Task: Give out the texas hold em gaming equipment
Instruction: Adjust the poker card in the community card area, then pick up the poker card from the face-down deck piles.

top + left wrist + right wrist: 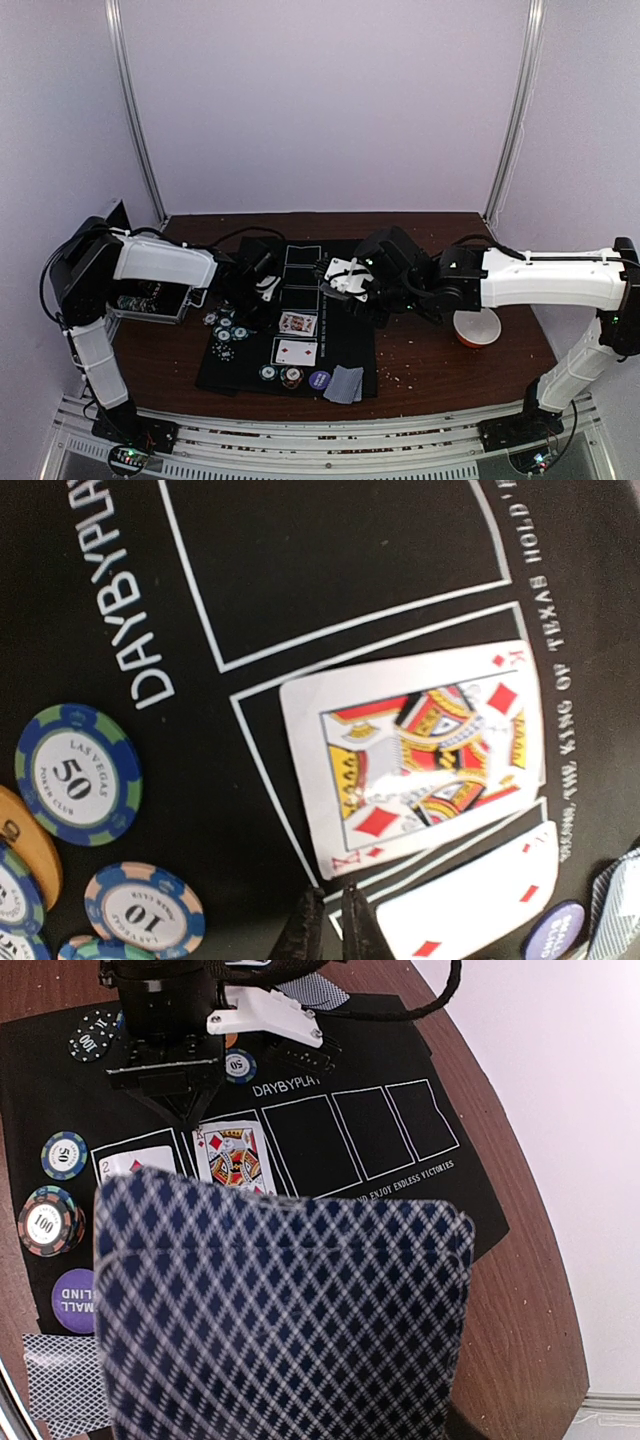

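Cards go face up into the outlined boxes [301,275] of the mat [240,375]: king of diamonds [420,755] and two of diamonds [470,900] fill its 6 o'clock pair, so your right gripper [352,283], clamped on a deck of blue-backed cards [285,1310], hovers by the empty boxes toward 12 o'clock. Your left gripper [325,925], pinched shut on nothing, waits beside the king, probably squaring it.

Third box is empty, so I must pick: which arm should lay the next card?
Left, probably. The right gripper holds a deck of blue-backed cards near the empty boxes; the left gripper is shut and empty beside the king of diamonds.
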